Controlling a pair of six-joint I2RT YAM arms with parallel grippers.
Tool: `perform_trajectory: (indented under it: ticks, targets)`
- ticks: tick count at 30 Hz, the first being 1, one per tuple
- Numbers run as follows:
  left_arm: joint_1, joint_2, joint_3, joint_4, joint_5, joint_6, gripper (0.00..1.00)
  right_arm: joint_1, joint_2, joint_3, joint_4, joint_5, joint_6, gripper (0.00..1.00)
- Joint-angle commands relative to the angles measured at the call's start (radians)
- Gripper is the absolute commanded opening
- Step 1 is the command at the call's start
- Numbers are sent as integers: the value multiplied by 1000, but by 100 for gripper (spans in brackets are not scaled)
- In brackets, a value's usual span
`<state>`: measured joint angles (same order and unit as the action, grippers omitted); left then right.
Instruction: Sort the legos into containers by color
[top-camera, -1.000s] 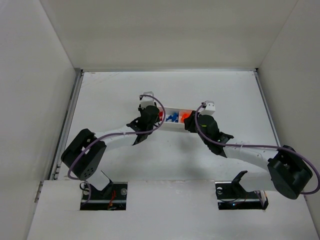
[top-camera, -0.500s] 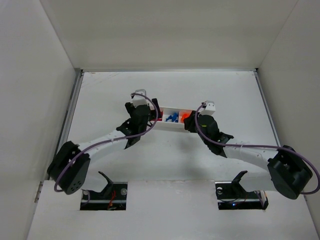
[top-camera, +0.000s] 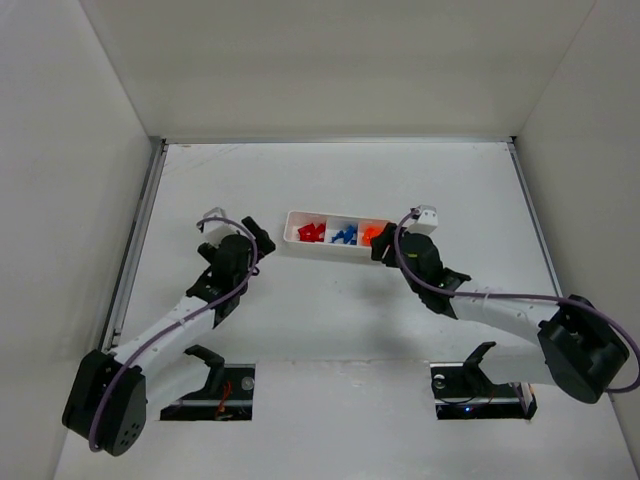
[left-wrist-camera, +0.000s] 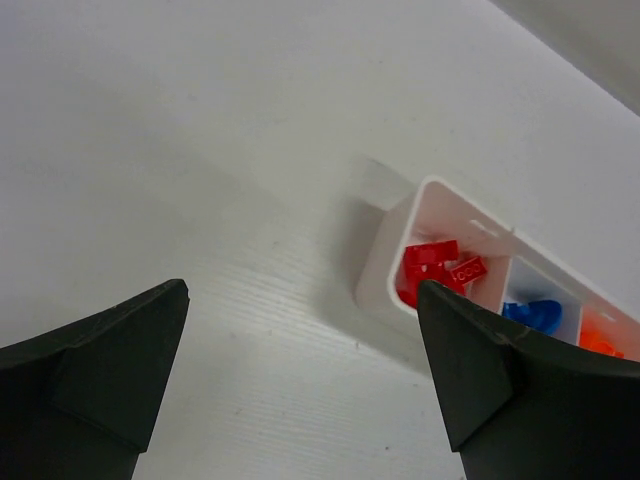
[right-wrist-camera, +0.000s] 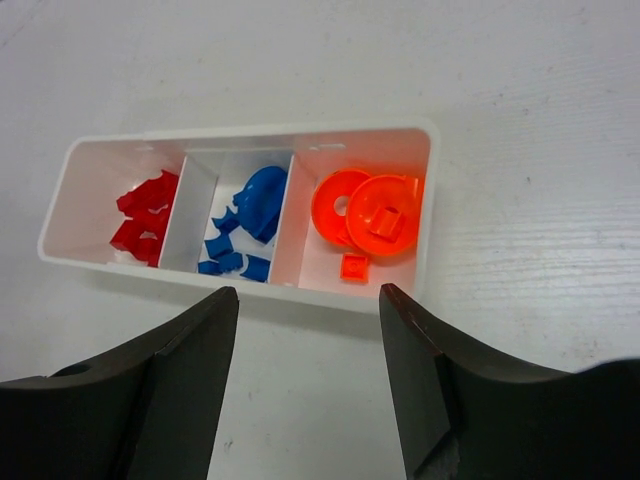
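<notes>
Legos (right-wrist-camera: 255, 205) lie colour-sorted in the tray (right-wrist-camera: 300, 292). Left gripper (left-wrist-camera: 302, 300) and right gripper (right-wrist-camera: 308, 295) gape wide, empty: retract high, avoid clipping tray.

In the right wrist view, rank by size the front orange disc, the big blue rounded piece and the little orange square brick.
1. front orange disc
2. big blue rounded piece, a bit smaller, close call
3. little orange square brick, clearly smallest

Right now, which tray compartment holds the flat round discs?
The orange compartment at the tray's right end; the middle holds blue pieces, the left end red ones.
</notes>
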<state>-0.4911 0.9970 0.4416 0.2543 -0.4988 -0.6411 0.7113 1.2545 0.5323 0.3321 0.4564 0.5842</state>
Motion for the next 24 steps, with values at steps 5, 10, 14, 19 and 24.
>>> perform_trajectory:
  ticks: [5,10,14,19,24]
  targets:
    - [139,-95,-89,-147,78,-173,100,-31,-79,-37,76,116,8,67]
    - [190,-115,-115,-217,75,-190,100,-57,-96,-54,71,179,12,68]
    - [188,-83,-98,-250,82,-180,100,-75,-92,-61,70,196,34,68]
    - [165,-41,-78,-251,74,-180,100,-72,-79,-54,61,197,29,69]
    - [145,-3,-50,-244,57,-160,100,-79,-96,-60,61,200,22,70]
